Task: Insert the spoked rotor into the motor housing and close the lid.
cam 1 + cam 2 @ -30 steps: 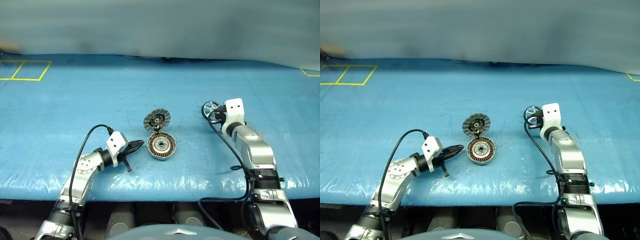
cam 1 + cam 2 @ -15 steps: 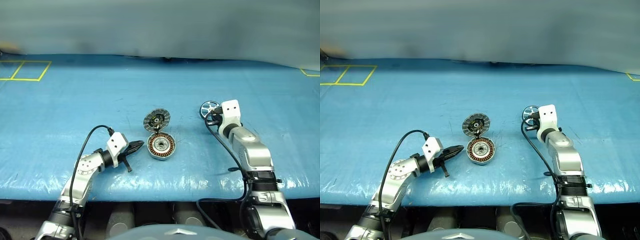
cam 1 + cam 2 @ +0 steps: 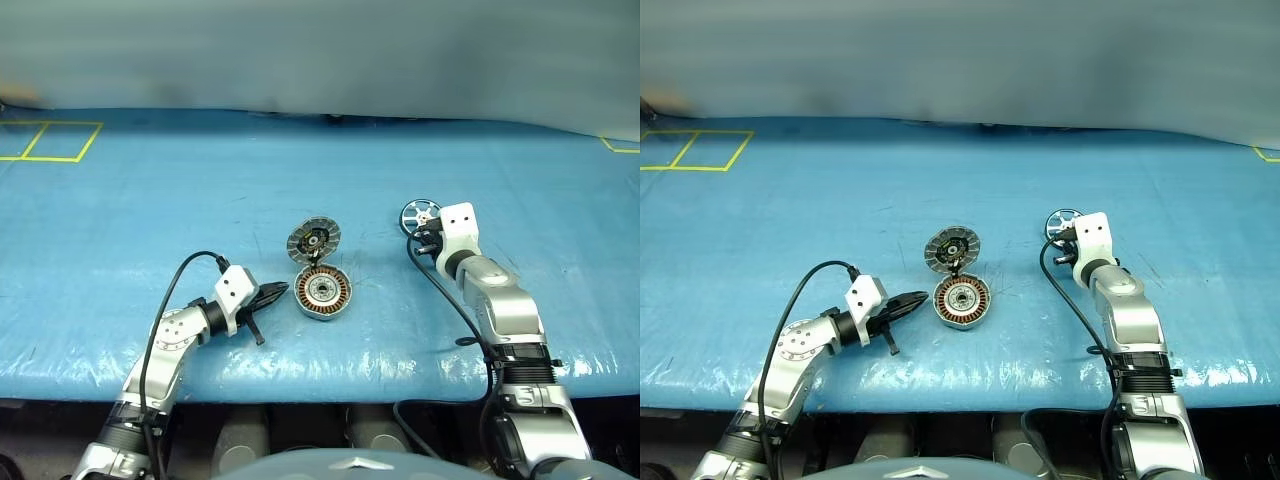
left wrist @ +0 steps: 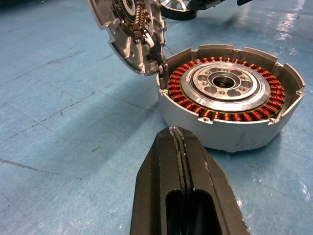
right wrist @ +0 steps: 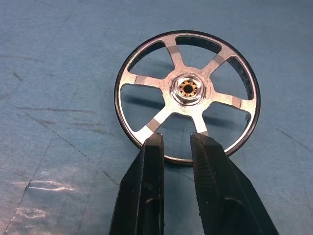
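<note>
Shifted slightly leftward since a second ago, the right hand [image 3: 428,228] rests at the spoked rotor [image 3: 419,214] on the blue counter [image 3: 150,220]. Left wrist view: left hand [image 4: 180,142] shut, empty, near the motor housing [image 4: 230,105], lid [image 4: 128,29] raised; no legible writing. Right wrist view: fingers [image 5: 152,161] slightly parted, straddling the rotor's rim; open counter around.

Left hand [image 4: 182,147] shut; right hand [image 5: 176,147] slightly parted

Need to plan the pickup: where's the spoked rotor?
On the blue mat, right of the open motor housing, at the right gripper tips.
</note>
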### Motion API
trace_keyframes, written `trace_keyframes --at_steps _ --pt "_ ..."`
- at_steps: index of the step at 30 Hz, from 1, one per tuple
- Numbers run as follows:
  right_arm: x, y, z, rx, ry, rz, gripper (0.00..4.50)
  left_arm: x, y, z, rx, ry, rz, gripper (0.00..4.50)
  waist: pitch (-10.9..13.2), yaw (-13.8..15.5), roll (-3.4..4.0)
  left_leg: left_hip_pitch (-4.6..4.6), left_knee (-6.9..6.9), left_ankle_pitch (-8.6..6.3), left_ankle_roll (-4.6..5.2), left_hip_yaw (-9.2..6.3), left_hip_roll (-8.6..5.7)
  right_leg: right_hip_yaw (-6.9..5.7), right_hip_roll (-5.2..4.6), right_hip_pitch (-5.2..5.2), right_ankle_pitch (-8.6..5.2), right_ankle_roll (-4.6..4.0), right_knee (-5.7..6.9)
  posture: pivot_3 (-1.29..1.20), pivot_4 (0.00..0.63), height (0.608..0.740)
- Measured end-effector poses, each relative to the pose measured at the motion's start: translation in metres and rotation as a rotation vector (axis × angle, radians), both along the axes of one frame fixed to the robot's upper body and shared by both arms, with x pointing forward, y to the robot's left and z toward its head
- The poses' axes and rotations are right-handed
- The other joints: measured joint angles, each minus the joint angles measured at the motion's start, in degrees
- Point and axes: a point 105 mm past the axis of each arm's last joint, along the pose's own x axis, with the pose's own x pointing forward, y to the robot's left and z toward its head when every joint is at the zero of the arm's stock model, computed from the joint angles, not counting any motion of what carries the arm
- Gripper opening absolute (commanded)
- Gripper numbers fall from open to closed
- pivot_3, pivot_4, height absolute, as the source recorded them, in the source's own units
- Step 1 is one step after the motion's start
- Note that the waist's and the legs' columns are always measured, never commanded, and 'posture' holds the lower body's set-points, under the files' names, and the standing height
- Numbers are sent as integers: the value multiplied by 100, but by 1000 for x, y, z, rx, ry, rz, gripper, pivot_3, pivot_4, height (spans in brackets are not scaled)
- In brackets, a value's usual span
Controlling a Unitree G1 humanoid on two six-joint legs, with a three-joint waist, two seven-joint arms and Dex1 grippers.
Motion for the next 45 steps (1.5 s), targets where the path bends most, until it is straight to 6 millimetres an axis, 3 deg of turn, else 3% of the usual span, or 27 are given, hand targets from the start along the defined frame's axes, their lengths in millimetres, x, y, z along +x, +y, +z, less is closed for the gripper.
trace_keyframes --at_steps 15,23,36,45 --pt "2 2 8 -8 -35 9 943 0 0 0 0 1 -1 0 0 -1 0 -3 -1 0 0 0 0 0 0 -3 0 0 -1 0 150 740" --pt "9 2 19 -101 -87 -12 943 -1 0 -1 0 2 0 0 0 -9 0 -6 -2 0 0 0 0 0 0 -6 0 0 -2 0 150 740" --pt "14 4 18 -108 -72 -14 943 0 1 -2 -1 2 19 0 0 -10 0 -13 -3 0 0 -1 0 -1 0 -13 0 0 -3 0 150 740" --pt "11 -5 15 -124 -48 -34 943 -1 2 -3 -1 8 23 0 0 -11 1 -16 -2 0 0 -1 0 -1 0 -16 1 1 -4 0 150 740"
